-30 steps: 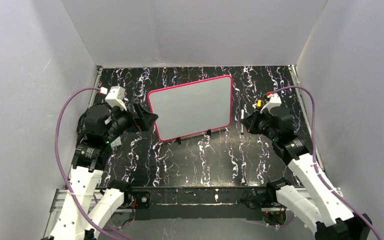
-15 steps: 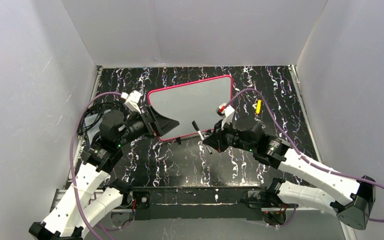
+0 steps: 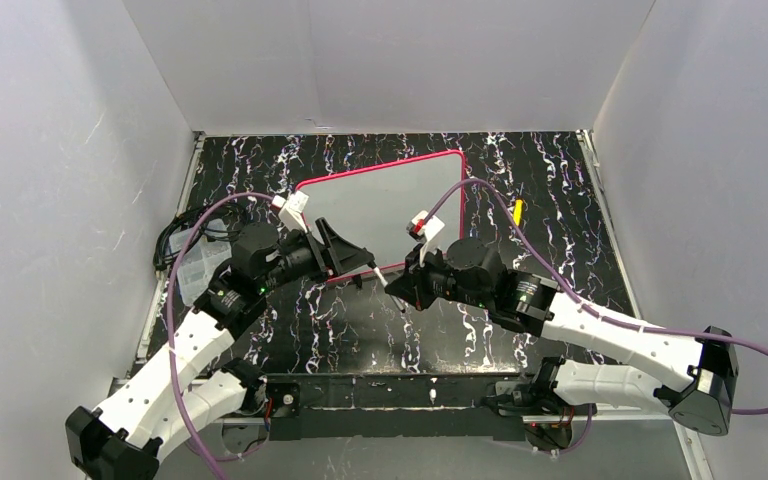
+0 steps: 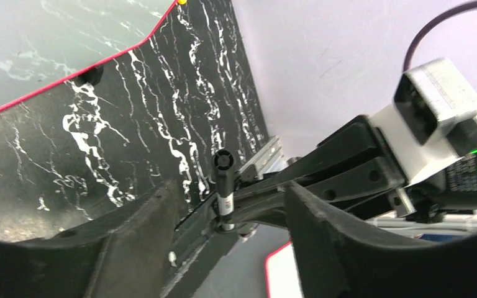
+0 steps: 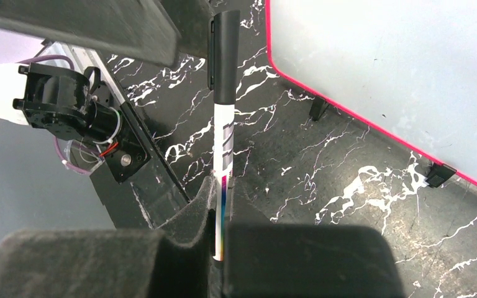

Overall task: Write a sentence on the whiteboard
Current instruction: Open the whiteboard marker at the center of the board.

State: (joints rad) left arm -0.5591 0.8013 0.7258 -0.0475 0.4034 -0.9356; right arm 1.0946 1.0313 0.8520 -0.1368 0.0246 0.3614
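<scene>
The whiteboard stands tilted at the back of the table, pink-framed and blank; no sentence shows on it. It also shows in the left wrist view and the right wrist view. My right gripper is shut on the white body of a marker in front of the board. The marker's black cap points at my left gripper. That gripper is open, with its fingers on either side of the cap and not touching it.
A small yellow object lies on the black marbled table to the right of the board. The board's black feet rest on the table. White walls enclose the table on three sides.
My right arm has carried the marker leftward to the front of the board. My left gripper has moved right until its open fingers straddle the cap.
</scene>
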